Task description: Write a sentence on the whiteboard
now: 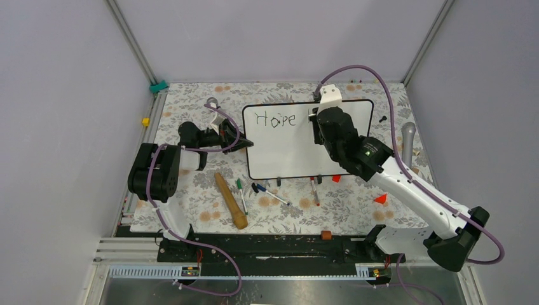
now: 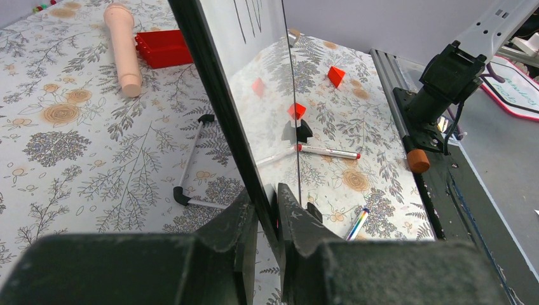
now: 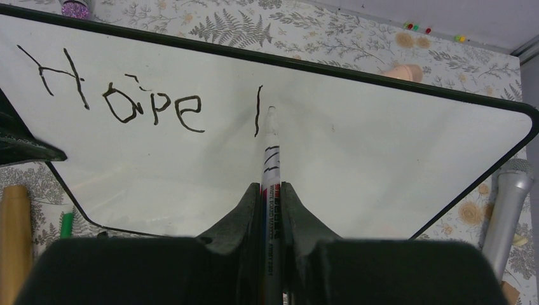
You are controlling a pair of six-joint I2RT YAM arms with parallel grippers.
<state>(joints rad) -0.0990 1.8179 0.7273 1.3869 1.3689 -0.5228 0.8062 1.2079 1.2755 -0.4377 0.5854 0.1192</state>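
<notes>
The whiteboard (image 1: pixel 286 149) stands tilted up on the floral table, white with a thin black frame. On it stands the sentence (image 1: pixel 275 119), reading "Hope" and one stroke "l" (image 3: pixel 257 111). My right gripper (image 3: pixel 271 190) is shut on a white marker (image 3: pixel 270 159), whose tip rests on the board just right of the "l" stroke. In the top view the right gripper (image 1: pixel 316 121) hangs over the board's upper right part. My left gripper (image 2: pixel 267 203) is shut on the board's black left edge (image 2: pixel 216 95); in the top view the left gripper (image 1: pixel 245 143) sits at that edge.
Several markers (image 1: pixel 270 194) and a wooden rolling pin (image 1: pixel 230 200) lie in front of the board. Red triangular blocks (image 1: pixel 380 199) lie at the front right. A silver microphone (image 1: pixel 407 141) lies right of the board. A red brick (image 2: pixel 162 47) and a peach handle (image 2: pixel 124 44) lie behind it.
</notes>
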